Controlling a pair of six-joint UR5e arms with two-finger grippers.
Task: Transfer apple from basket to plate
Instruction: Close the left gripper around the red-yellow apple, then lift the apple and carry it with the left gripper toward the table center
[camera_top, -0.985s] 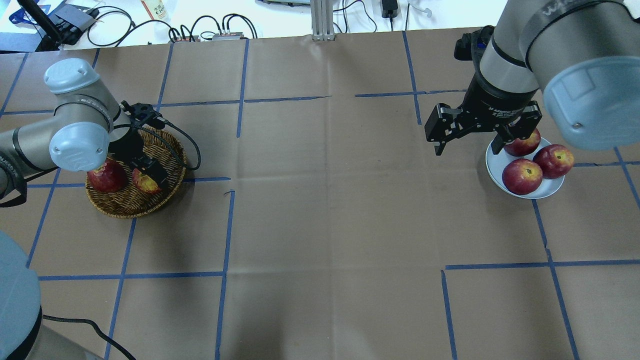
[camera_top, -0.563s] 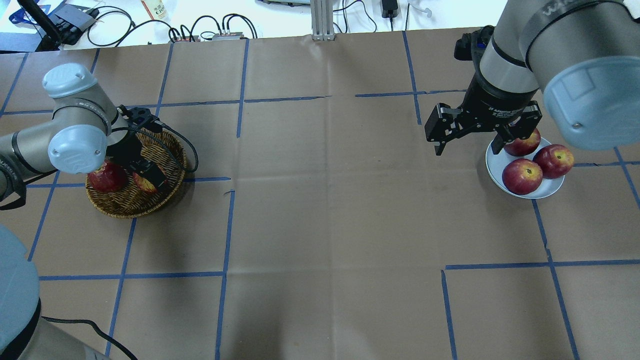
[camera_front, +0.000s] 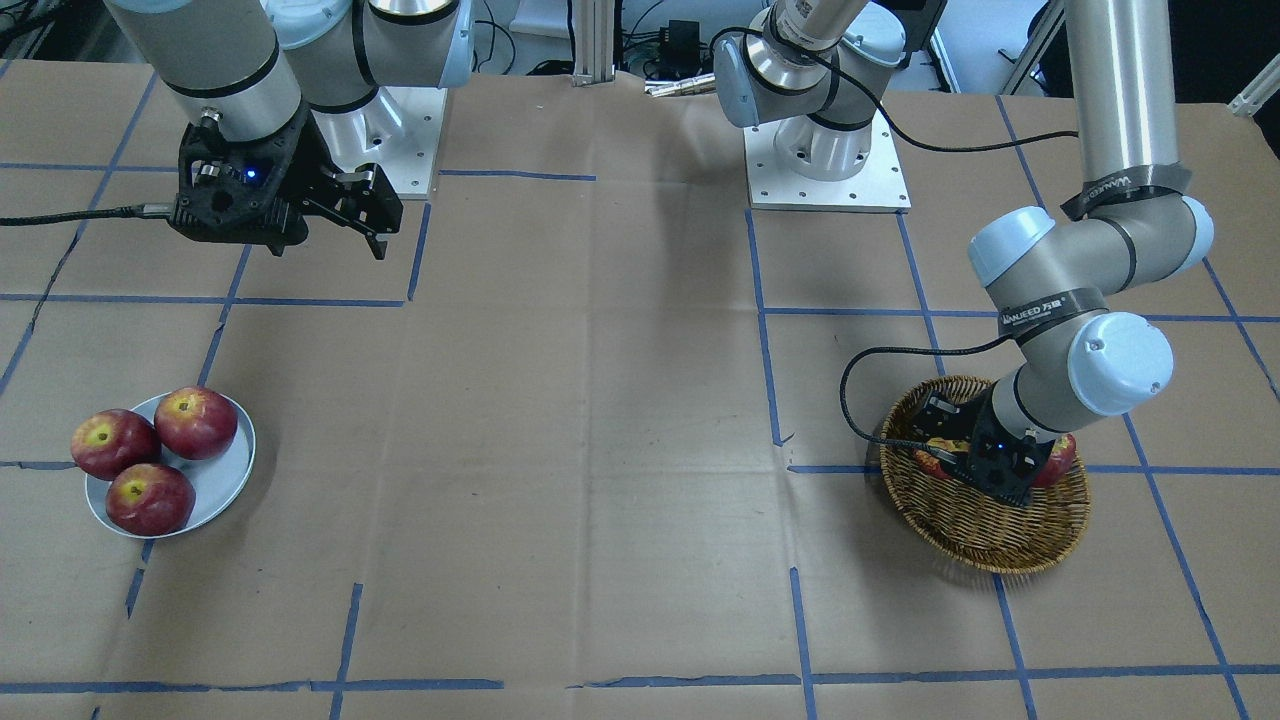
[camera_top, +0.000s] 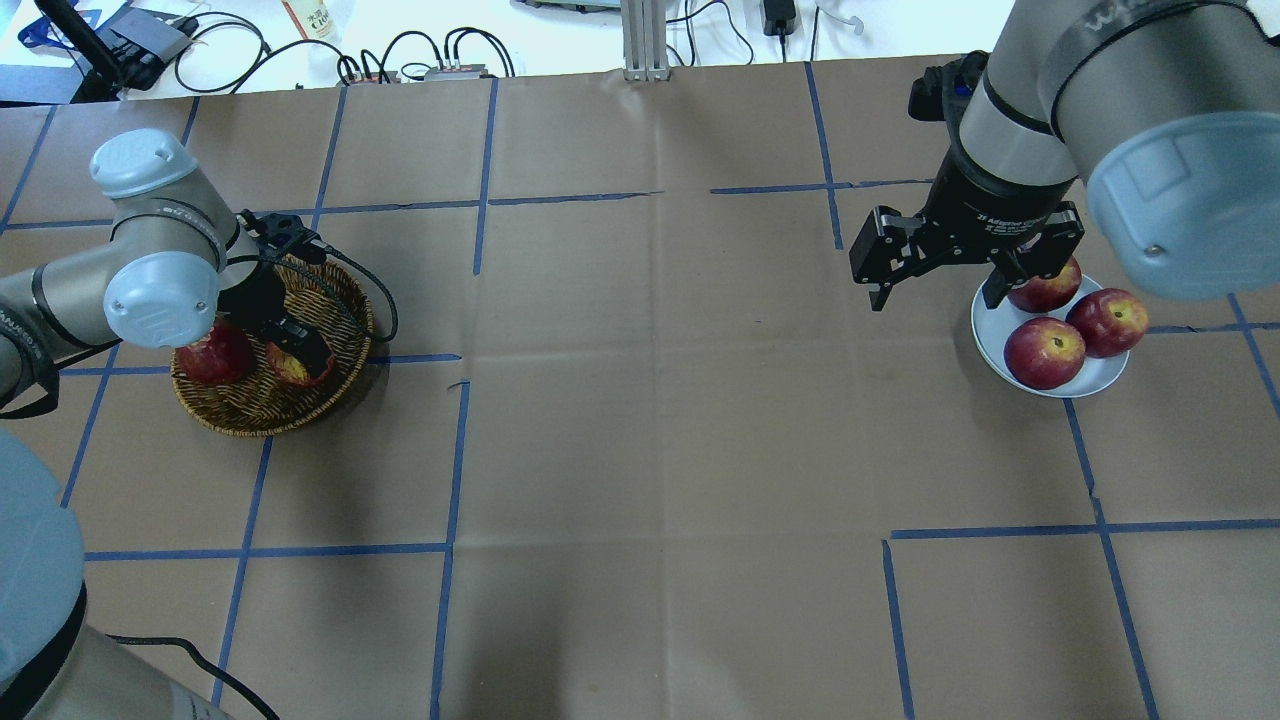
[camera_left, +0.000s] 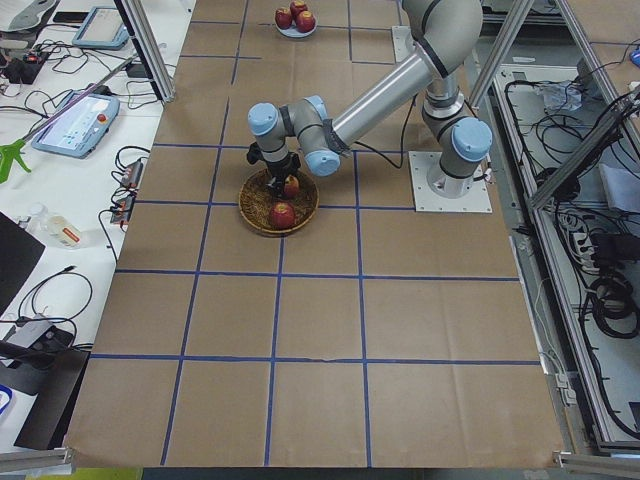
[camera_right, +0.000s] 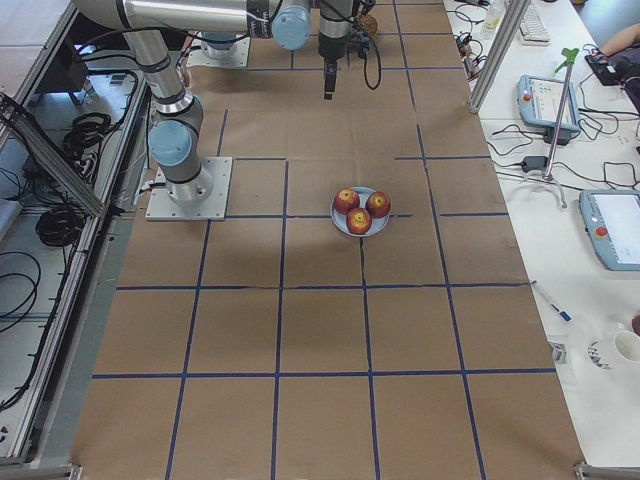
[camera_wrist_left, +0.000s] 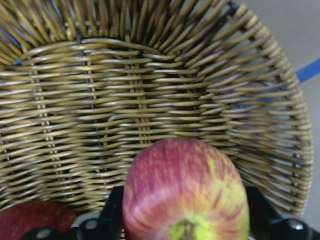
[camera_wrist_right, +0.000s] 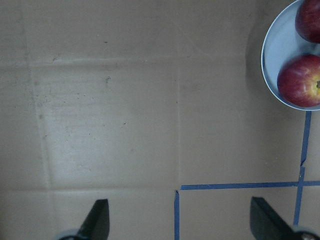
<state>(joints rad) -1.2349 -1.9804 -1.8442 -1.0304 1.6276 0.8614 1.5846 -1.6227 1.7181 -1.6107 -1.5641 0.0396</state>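
Nearest the overhead camera, along the bottom of the frame, the table (camera_top: 660, 620) shows brown paper crossed by blue tape (camera_top: 260, 551). Farther up, at mid-left, sits the basket (camera_top: 245, 412), with a dark apple (camera_top: 212, 356) in its left half; the left arm's wrist joint (camera_top: 160, 298) overlaps that fruit and the left rim, and a black cable (camera_top: 386, 300) loops past the right rim. Beside the dark apple, in the basket's right half, the left gripper (camera_top: 293, 362) reaches down and is closing on the apple (camera_top: 286, 372), its black body covering most of the fruit from above. At mid-right the plate (camera_top: 1092, 376) carries three apples (camera_top: 1045, 352), touching one another; the right gripper (camera_top: 934, 298) hangs above the table just left of the plate in the frame, jaws spread wide, one finger overlapping the farthest of the three. Along the top edge run loose cables (camera_top: 420, 50) and a metal post (camera_top: 645, 40). Seen from the left wrist, the apple fills the lower centre, a black finger (camera_wrist_left: 111, 220) at each flank: streaky pinkish-red skin fading to yellow around the stem hollow, which faces the camera, with the wicker floor and wall behind it and a sliver of the dark apple at lower left. The yellow runs up its right side in streaks.
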